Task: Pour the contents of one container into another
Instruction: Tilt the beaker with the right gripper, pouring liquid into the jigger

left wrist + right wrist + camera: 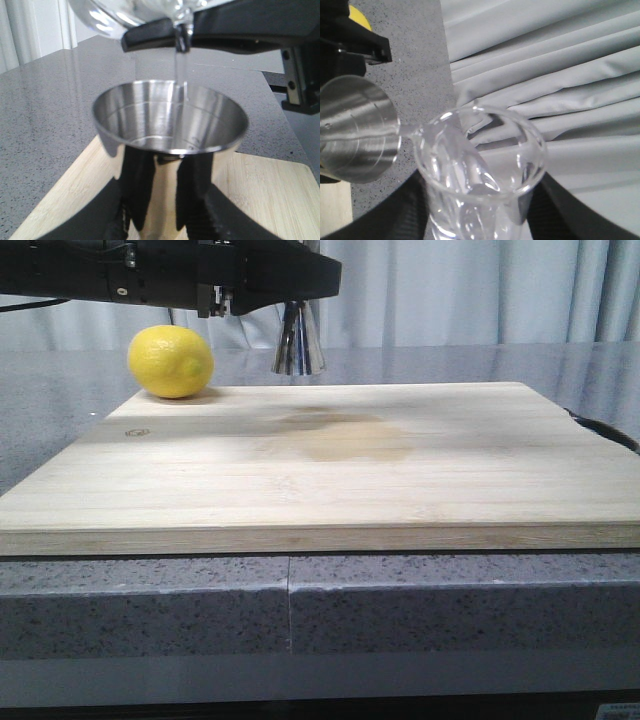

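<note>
My left gripper (165,200) is shut on the lower cone of the steel jigger (170,125), holding it upright above the wooden board. Above it, the clear glass beaker (125,12) is tipped, and a thin stream of water (180,65) falls from its lip into the jigger's cup. In the right wrist view my right gripper (480,220) is shut on the beaker (480,155), whose spout points at the jigger (357,132). In the front view only the jigger's lower cone (298,345) shows under a black arm (230,280); the beaker is hidden there.
A yellow lemon (170,360) lies at the far left corner of the wooden cutting board (320,490). A damp stain (340,435) marks the board's middle. Grey speckled counter (45,115) surrounds the board, with pale curtains (560,75) behind.
</note>
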Robot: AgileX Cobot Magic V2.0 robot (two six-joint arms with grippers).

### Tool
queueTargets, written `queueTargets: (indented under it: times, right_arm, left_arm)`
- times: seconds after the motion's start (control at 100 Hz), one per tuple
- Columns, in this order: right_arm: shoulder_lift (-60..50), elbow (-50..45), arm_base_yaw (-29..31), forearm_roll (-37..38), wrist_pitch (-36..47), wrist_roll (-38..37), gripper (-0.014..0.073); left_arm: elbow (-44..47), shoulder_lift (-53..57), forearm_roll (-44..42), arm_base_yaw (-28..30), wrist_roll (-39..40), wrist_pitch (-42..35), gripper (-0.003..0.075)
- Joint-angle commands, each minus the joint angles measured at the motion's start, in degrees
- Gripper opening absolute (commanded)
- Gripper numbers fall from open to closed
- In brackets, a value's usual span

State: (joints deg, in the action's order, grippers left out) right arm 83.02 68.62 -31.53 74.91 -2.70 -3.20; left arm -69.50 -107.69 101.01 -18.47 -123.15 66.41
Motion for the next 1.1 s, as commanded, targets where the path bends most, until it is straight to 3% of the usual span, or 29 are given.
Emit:
queueTargets:
  times: [0.0,1.09]
  right_arm:
    - [-2.0,2.2,-0.1,2.0,1.4,0.0,0.0304]
    - [-2.0,2.2,-0.1,12.7,0.2,0.0,0.0304]
  left_arm:
    - [-1.8,3.5,5.2,-0.7,0.3,6.3,0.0207]
    - [-1.8,3.5,5.2,-0.7,0.3,6.3,0.0207]
